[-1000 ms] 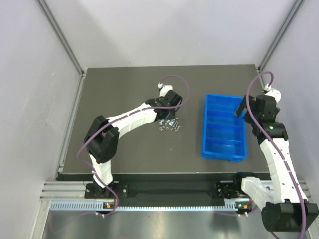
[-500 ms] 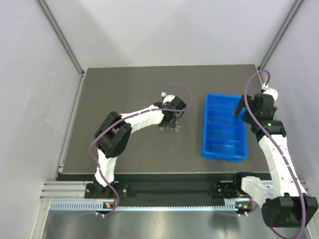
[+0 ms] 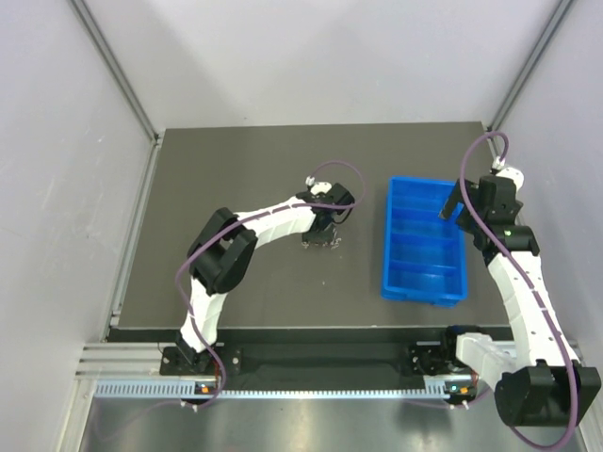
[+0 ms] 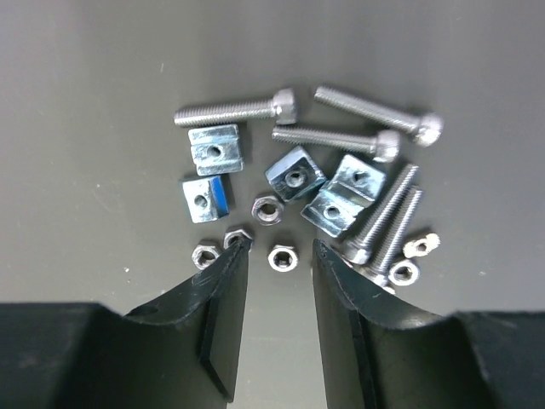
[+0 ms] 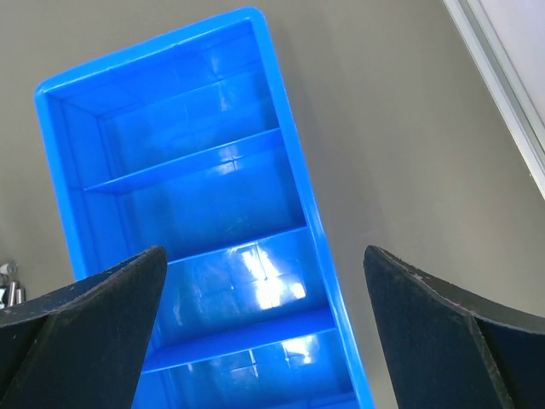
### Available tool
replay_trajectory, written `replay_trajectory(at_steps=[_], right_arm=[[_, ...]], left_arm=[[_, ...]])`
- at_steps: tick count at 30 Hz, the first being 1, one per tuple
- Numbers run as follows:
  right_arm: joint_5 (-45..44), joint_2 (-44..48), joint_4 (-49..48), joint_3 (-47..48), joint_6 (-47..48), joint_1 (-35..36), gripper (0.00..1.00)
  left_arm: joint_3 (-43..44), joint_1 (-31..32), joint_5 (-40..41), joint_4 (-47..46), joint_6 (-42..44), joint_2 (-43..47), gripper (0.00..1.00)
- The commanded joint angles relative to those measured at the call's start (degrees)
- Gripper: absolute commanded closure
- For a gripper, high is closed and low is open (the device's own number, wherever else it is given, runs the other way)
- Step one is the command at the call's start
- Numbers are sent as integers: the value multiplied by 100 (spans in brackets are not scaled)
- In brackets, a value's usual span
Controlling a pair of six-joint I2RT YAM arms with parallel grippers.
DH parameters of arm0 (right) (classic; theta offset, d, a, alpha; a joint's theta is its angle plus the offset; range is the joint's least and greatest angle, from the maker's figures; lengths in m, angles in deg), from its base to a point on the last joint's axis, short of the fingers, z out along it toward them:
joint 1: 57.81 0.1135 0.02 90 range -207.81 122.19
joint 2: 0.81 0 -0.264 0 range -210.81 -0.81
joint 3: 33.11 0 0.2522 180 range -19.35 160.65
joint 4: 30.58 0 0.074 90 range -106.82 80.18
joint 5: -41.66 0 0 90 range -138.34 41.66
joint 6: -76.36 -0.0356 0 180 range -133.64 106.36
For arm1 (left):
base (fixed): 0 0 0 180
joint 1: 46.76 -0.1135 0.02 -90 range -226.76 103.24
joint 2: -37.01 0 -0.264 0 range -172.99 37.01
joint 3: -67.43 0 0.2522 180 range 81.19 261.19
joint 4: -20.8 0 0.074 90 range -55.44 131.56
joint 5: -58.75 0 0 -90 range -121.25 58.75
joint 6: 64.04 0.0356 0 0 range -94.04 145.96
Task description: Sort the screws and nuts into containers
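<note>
Reaching over the dark mat (image 3: pixel 236 169) between pale walls (image 3: pixel 330 56), left tool (image 4: pixel 281 250) gapes narrowly, right tool (image 5: pixel 262 252) widely.

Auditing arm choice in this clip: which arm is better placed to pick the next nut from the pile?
Left. The left gripper sits low over the pile, open fingers straddling a hex nut. The right gripper hangs open over the blue tray, away from it.

Your dark grey table (image 3: pixel 236 169) carries the blue tray (image 3: pixel 388 235). Left of that tray, near it, screws (image 4: pixel 238 110) and nuts (image 4: pixel 281 258) lie loose in one small cluster.
</note>
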Motion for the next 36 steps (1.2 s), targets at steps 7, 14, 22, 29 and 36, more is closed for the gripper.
replay_trajectory(at_steps=[7,14,22,29,36], right_arm=[[-144,4,-297,-102,57,-39,0],[-127,5,-340,-120,56,-39,0],[-92,5,-341,-111,48,-39,0],[-83,57,-340,-129,48,-39,0],[-83,75,-341,-146,48,-39,0]], left_arm=[[254,8,-97,274,-305,-246,59],[193,122,60,380,-376,-167,60],[263,298,245,503,-367,-202,64],[175,158,325,424,-525,-246,63],[149,87,228,274,-577,-343,62]])
